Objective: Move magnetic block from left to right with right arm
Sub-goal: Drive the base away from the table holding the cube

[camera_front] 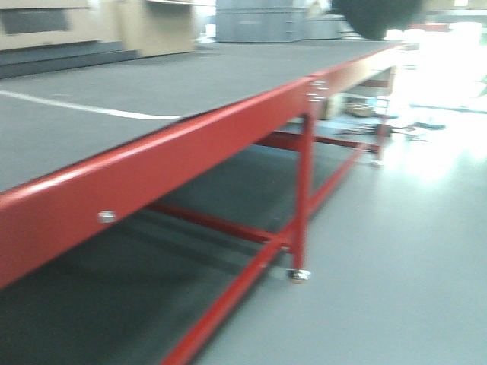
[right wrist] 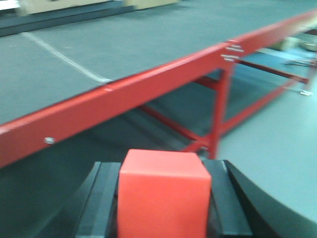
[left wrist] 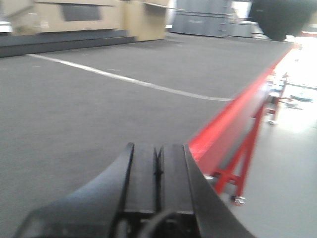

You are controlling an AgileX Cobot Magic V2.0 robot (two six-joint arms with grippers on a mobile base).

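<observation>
In the front view mainly the grey-topped, red-framed table [camera_front: 228, 76] with a white line [camera_front: 91, 107] at the left is shown. In the left wrist view the left gripper [left wrist: 157, 153] is seen at bottom centre, jaws pressed together on nothing, judged parked over the table out of the way. In the right wrist view the red block [right wrist: 162, 198] is clamped in the right gripper [right wrist: 162, 171] at bottom centre, seemingly off the table's edge, presumably for carrying; no writing can be read

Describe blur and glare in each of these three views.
Front view: smeared, glare whiting out the grey floor top right. Left wrist view: closed black fingers soft, glare at right. Right wrist view: bright red cube blurred between that arm's fingers.
</observation>
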